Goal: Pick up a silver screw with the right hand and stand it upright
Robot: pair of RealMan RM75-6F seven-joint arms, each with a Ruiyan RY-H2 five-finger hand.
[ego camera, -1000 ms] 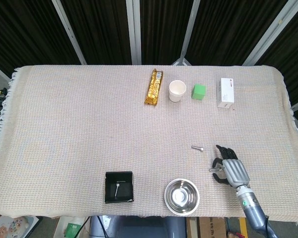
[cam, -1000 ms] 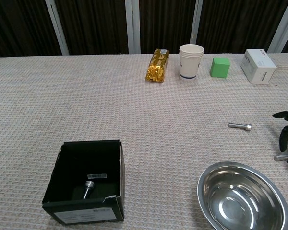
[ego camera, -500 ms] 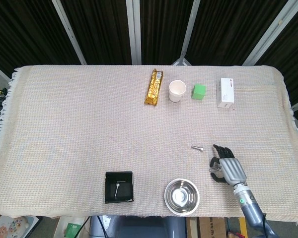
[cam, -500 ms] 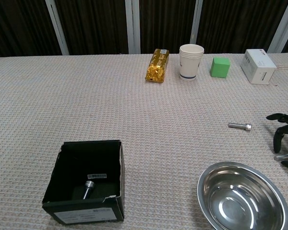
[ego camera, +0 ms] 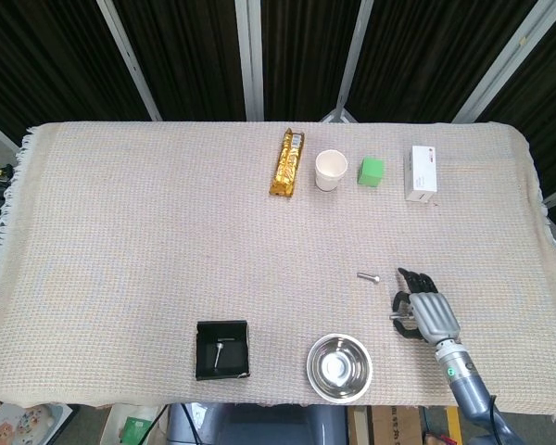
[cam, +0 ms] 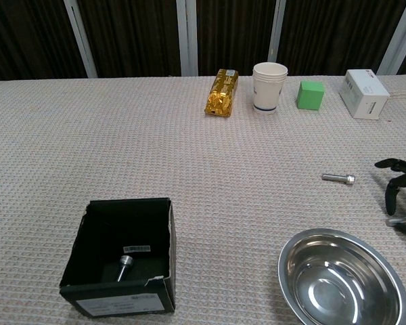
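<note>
Since a second ago your right hand point(ego camera: 426, 311) has crept a little toward the silver screw point(ego camera: 369, 276) and now sits just right of it, apart from it, fingers spread and empty. That screw lies flat on the woven cloth point(ego camera: 148, 232). Nearer you sits the steel bowl point(ego camera: 339, 367); further left, a black box point(ego camera: 222, 349) holds another screw point(cam: 124, 264). Your left hand is out of sight.
</note>
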